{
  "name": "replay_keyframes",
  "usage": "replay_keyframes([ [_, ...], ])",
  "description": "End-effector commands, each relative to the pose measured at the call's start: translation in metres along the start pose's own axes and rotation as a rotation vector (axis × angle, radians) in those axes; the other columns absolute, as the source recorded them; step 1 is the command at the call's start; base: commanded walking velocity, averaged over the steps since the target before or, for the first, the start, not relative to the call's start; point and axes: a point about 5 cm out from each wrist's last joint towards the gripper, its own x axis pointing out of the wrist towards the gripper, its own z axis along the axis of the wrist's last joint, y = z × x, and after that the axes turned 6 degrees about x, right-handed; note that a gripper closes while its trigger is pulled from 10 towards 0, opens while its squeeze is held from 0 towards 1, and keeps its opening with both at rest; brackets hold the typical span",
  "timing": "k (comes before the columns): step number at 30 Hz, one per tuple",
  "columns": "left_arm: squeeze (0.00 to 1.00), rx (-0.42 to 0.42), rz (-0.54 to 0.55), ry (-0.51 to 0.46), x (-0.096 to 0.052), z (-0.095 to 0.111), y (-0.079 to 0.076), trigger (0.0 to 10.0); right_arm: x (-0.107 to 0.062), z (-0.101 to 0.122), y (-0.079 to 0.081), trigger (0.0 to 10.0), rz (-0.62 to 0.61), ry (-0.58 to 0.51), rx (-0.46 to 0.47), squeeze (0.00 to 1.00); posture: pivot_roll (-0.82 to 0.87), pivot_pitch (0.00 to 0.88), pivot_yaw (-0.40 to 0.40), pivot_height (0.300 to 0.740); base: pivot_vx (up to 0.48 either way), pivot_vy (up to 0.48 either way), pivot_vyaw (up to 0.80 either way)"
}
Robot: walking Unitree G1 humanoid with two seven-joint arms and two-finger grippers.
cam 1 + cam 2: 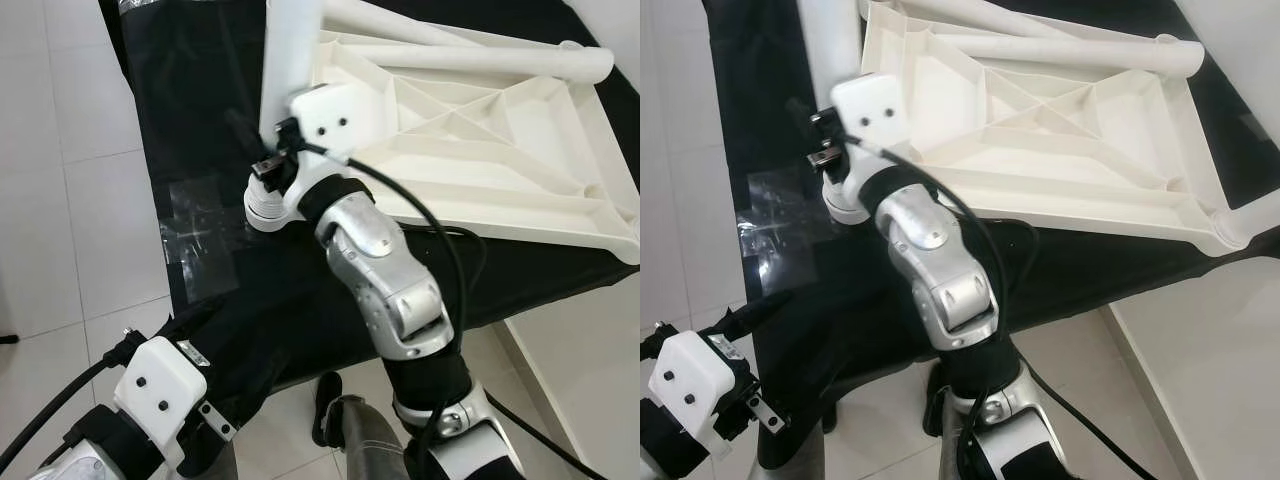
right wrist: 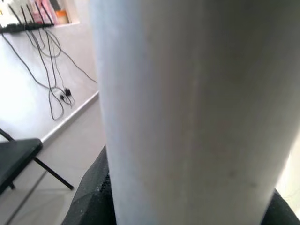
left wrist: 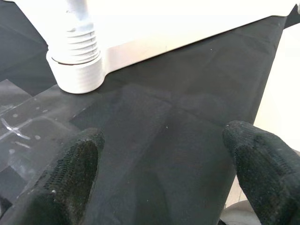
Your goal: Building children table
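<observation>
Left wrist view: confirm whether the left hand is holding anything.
No. The left hand is open, its fingers apart above bare black cloth.

One white tabletop (image 1: pixel 500 150), underside up; four white legs (image 1: pixel 292 50); one black cloth (image 1: pixel 190 120).

Bright, even daylight in the head views; sharp throughout. Overexposed on the white tabletop underside (image 1: pixel 470 140), ribs washed out at upper right. Glare off clear tape (image 1: pixel 195 225) on black cloth (image 1: pixel 190 120). Soft blur on near fingertips (image 3: pixel 70 173); close table leg (image 2: pixel 192 112) defocused, greyish.
</observation>
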Motion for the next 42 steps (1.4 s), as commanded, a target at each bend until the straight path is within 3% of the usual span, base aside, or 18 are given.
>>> replay_keyframes([
  [1,0.00,-0.018,-0.015,0.029,-0.001,-0.005,-0.003,10.0,-0.003,-0.038,-0.008,10.0,-0.086,0.154,0.126,0.00,0.25,0.482,-0.180,0.740,0.000,0.000,0.00],
  [8,0.00,-0.017,-0.014,0.030,0.000,-0.006,-0.002,10.0,0.002,-0.027,-0.007,10.0,-0.035,0.097,0.187,0.00,0.25,0.481,-0.179,0.740,0.000,0.000,0.00],
  [9,0.00,-0.017,-0.014,0.030,0.000,-0.006,-0.002,10.0,0.005,-0.017,-0.006,10.0,0.046,0.038,0.192,0.00,0.25,0.475,-0.177,0.740,0.000,0.000,0.00],
  [10,0.00,-0.017,-0.014,0.030,0.000,-0.006,-0.002,10.0,0.005,-0.017,-0.006,10.0,0.046,0.038,0.192,0.00,0.25,0.475,-0.177,0.740,0.000,0.000,0.00],
  [12,0.00,-0.019,-0.007,0.026,0.001,-0.007,0.000,10.0,0.011,0.007,-0.004,10.0,0.210,-0.082,0.183,0.00,0.25,0.462,-0.176,0.740,0.000,0.000,0.00],
  [16,0.00,-0.035,0.006,0.021,0.000,-0.004,0.002,10.0,0.014,0.020,-0.008,10.0,0.251,-0.136,0.200,0.00,0.25,0.462,-0.176,0.740,0.000,0.000,0.00],
  [19,0.00,-0.038,0.045,-0.027,0.001,0.004,0.012,10.0,0.017,0.032,-0.018,10.0,0.245,-0.177,0.246,0.00,0.24,0.438,-0.175,0.740,0.000,0.000,0.00],
  [22,0.00,-0.008,0.085,-0.211,0.011,0.035,0.042,10.0,0.019,0.049,-0.039,10.0,0.208,-0.241,0.343,0.00,0.24,0.416,-0.172,0.740,0.000,0.000,0.00],
  [23,0.00,-0.008,0.085,-0.211,0.011,0.035,0.042,10.0,0.019,0.049,-0.039,10.0,0.208,-0.241,0.343,0.00,0.24,0.416,-0.172,0.740,0.000,0.000,0.00],
  [26,0.00,0.053,0.041,-0.370,0.018,0.067,0.060,10.0,0.020,0.051,-0.048,10.0,0.205,-0.269,0.382,0.00,0.24,0.389,-0.164,0.740,0.000,0.000,0.00],
  [29,0.00,0.083,0.017,-0.410,0.021,0.076,0.065,10.0,0.021,0.050,-0.050,10.0,0.208,-0.271,0.362,0.00,0.24,0.375,-0.162,0.740,0.000,0.000,0.00],
  [32,0.00,0.155,0.006,-0.500,0.031,0.103,0.086,10.0,0.025,0.044,-0.050,10.0,0.213,-0.214,0.142,0.00,0.25,0.354,-0.163,0.740,0.000,0.000,0.00],
  [33,0.00,0.155,0.006,-0.500,0.031,0.103,0.086,10.0,0.025,0.044,-0.050,10.0,0.213,-0.214,0.142,0.00,0.25,0.354,-0.163,0.740,0.000,0.000,0.00],
  [35,0.00,0.218,-0.030,-0.546,0.046,0.124,0.103,10.0,0.029,0.039,-0.047,10.0,0.227,-0.166,-0.066,0.00,0.25,0.344,-0.162,0.740,0.000,0.000,0.00],
  [36,0.00,0.218,-0.030,-0.546,0.046,0.124,0.103,10.0,0.029,0.039,-0.047,10.0,0.227,-0.166,-0.066,0.00,0.25,0.344,-0.162,0.740,0.000,0.000,0.00],
  [38,0.00,0.262,-0.028,-0.557,0.060,0.138,0.115,10.0,0.031,0.035,-0.041,10.0,0.245,-0.151,-0.199,0.00,0.25,0.331,-0.158,0.740,0.000,0.000,0.00],
  [42,0.00,0.264,-0.040,-0.598,0.083,0.160,0.127,10.0,0.033,0.032,-0.027,10.0,0.277,-0.158,-0.319,0.00,0.25,0.314,-0.144,0.740,0.000,0.000,0.00],
])
